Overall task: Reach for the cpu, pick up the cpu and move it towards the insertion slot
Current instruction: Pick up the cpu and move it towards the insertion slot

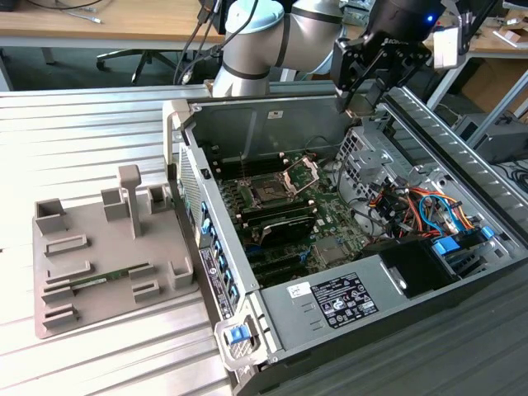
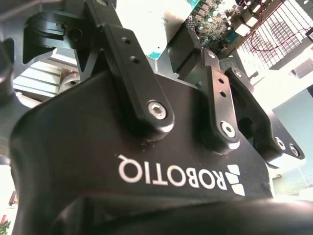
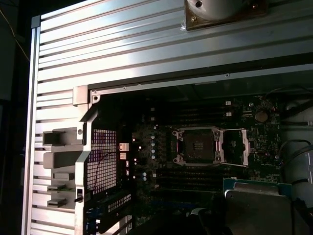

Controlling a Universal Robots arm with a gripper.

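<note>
Hovering above the open computer case (image 1: 272, 322) in the exterior view, the black gripper (image 1: 360, 101) pinches a small flat chip, the cpu (image 1: 360, 107), well above the insertion slot (image 1: 271, 194) with its silver hinged frame. In the first wrist view, the cpu (image 3: 257, 208), a pale matte metal square, sits near the dark square insertion slot (image 3: 198, 146) ringed by green board. In the second wrist view, the gripper's black jointed fingers (image 2: 222, 115) stand narrowly apart.

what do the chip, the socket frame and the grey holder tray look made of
Chip: metal top, matte silver-grey, on a green board edge. Socket frame: bare shiny metal, glinting around the dark socket. Holder tray: likely plastic, uniform matte grey with blocky moulded shapes.
</note>
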